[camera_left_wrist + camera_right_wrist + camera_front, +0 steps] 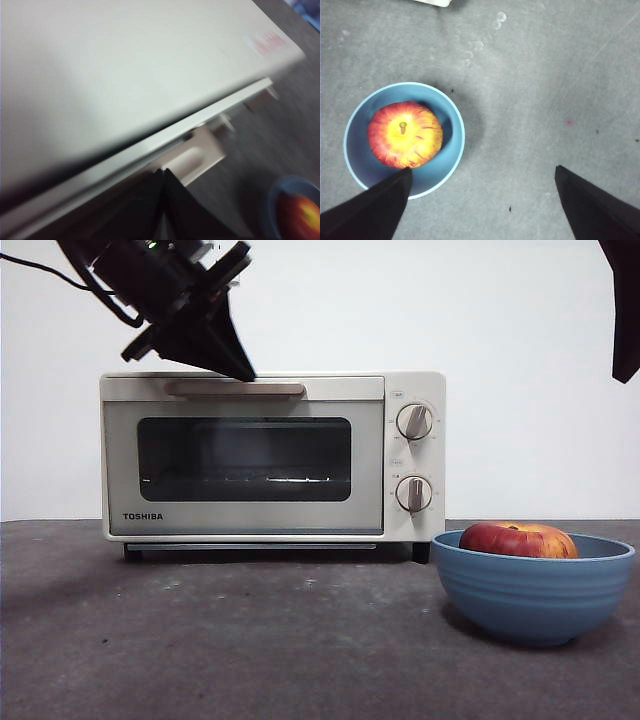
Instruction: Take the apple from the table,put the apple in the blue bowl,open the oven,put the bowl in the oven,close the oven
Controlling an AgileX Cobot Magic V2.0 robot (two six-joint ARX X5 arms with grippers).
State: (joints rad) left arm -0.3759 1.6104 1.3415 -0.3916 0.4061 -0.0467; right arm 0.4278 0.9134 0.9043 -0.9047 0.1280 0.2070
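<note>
The cream-white oven stands with its door closed, and its beige handle runs along the door's top. My left gripper comes down from the upper left, its tip just above the handle's right part. In the left wrist view the left gripper is shut, with its tip close to the handle and nothing between the jaws. The red and yellow apple lies in the blue bowl to the right of the oven. My right gripper hangs open high above the table, beside the bowl and the apple.
The dark grey table stretches in front of the oven. Two knobs sit on the oven's right panel. The right arm shows only as a black tip at the top right corner.
</note>
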